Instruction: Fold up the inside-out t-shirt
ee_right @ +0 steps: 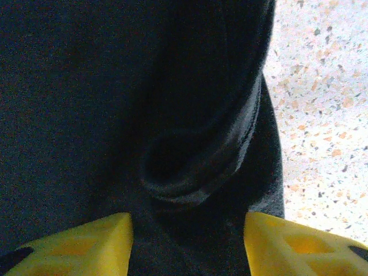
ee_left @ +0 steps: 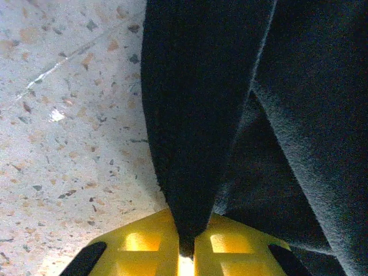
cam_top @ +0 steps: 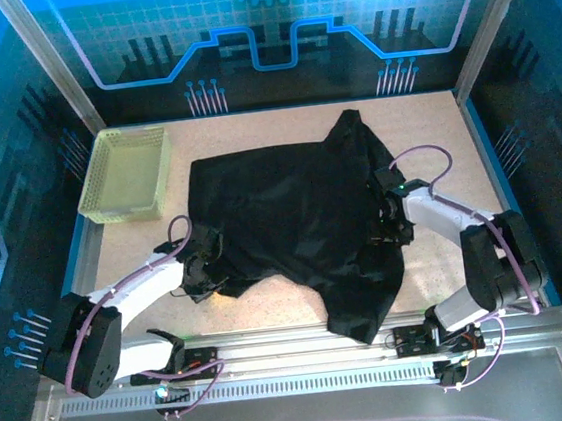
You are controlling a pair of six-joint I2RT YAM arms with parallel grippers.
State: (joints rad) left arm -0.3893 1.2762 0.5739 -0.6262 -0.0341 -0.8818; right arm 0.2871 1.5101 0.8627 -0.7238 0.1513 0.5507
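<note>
– On the speckled table [cam_top: 424,135], pretty much dead centre, the black t-shirt [cam_top: 302,218] lies spread out but rumpled, going by my overhead feed. One corner pokes up toward the back wall. A long flap runs down to the near edge and just laps onto the metal rail [cam_top: 275,344]. The pale mesh basket [cam_top: 126,173] sits back left, apart from the shirt.

– ok, and what are the grippers up to?

– The left gripper [cam_top: 205,269] is at the shirt's near-left edge. On its wrist cam the yellow fingers [ee_left: 144,247] are pinched together on a ridge of black cloth that rises straight out of them, with bare table off to the left.

– and the right one?

– The right gripper [cam_top: 391,221] is down on the shirt's right side. On my right wrist feed its fingers [ee_right: 86,241] stand apart, with a rolled fold of cloth bunched in the gap. I honestly can't tell if either pad touches the fabric.
</note>
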